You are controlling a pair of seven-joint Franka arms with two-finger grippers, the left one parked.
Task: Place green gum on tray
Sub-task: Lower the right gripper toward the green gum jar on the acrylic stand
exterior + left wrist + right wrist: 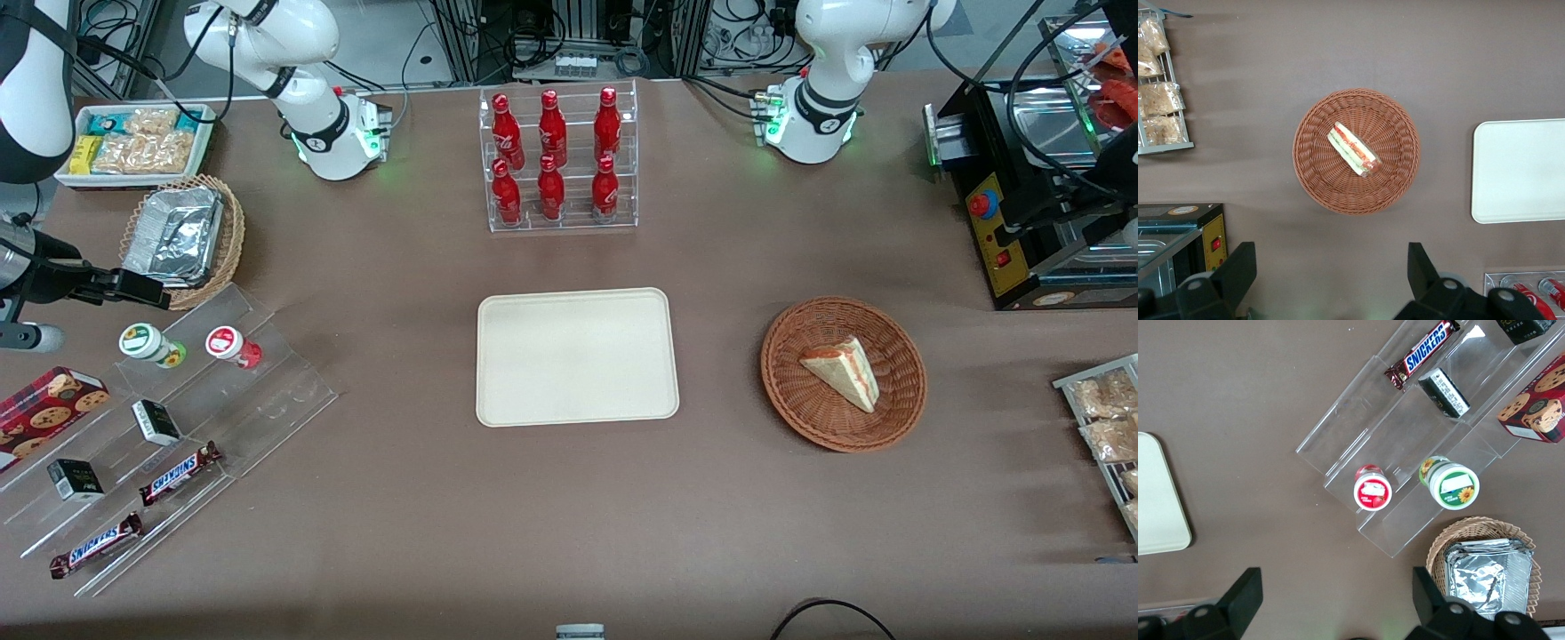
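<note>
Green-lidded gum bottle (151, 345): upright on the top step of a clear acrylic stepped stand (169, 427), toward the working arm's end of the counter (569, 516). Just beside it, one step lower, a like bottle with a red lid (231, 345); the two stand apart, not touching.

Tool (1331, 600): hangs above the counter near the stand, over neither bottle, fingers (1245, 590) spread wide and holding nothing.

Tray (576, 356): cream-beige, flat on the counter mid-table, well apart from the gum.

Stand, lower steps: two small dark boxes (156, 421) and two Snickers bars (178, 473). A red cookie box (44, 411) lies beside the stand.

Wicker basket (227, 240) holding foil trays: next to the stand's top step, farther from the front camera. White bin of snack packets (133, 142): farther still.

Clear rack of six red bottles (556, 160): farther from the front camera than the tray.

Round wicker basket (843, 373) with a wrapped sandwich wedge (845, 373): toward the parked arm's end.
</note>
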